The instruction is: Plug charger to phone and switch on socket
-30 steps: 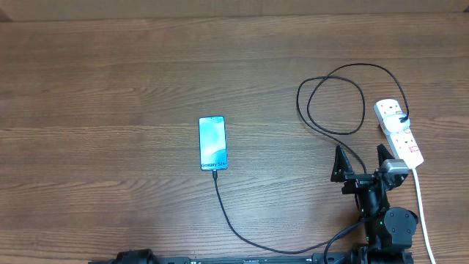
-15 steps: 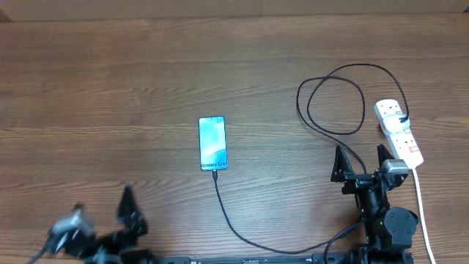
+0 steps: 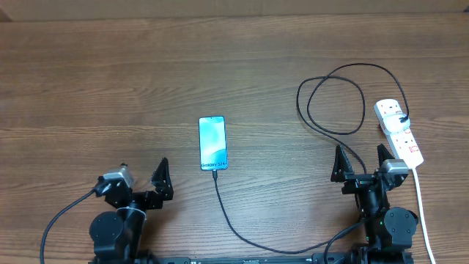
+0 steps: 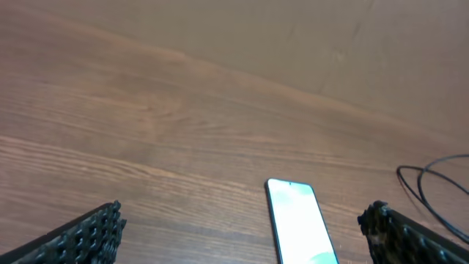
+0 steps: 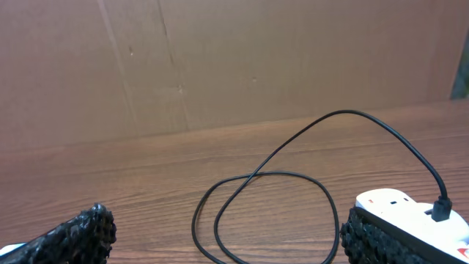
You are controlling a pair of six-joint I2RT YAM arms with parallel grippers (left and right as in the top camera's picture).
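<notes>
**Both grippers wide open and empty, raised at the near edge**

The wooden table (image 3: 110, 73) filled the overhead view.

The left gripper (image 3: 143, 170) sat at the near edge, left of centre. Its jaws were spread wide, with nothing between them and nothing touched. In its wrist view, the left gripper (image 4: 243, 214) showed only two finger ends at the bottom corners, with the phone in view between them.

The right gripper (image 3: 360, 158) sat at the near right. It was equally wide apart and empty, and close to the socket without touching it. In its own view, the right gripper (image 5: 223, 229) was likewise cropped to two finger ends.

The socket (image 3: 399, 133) lay at the far right, just beyond the right gripper, with its white cord (image 3: 421, 209) running off the near edge. I could not read its switches at this size. In the right wrist view, the socket (image 5: 410, 209) was half hidden behind the right-hand finger.

The charger (image 3: 337, 73) was plugged into the socket and looped on the table. It passed out of sight behind the right arm and then curved back to the phone.

The phone (image 3: 212, 143) lay flat at mid-table with its screen lit, well apart from both grippers. In the left wrist view, the phone (image 4: 300, 231) was cut off by the frame's bottom edge. The connector tip (image 3: 215, 174) met the phone's near end. I could not tell whether it was fully seated.
</notes>
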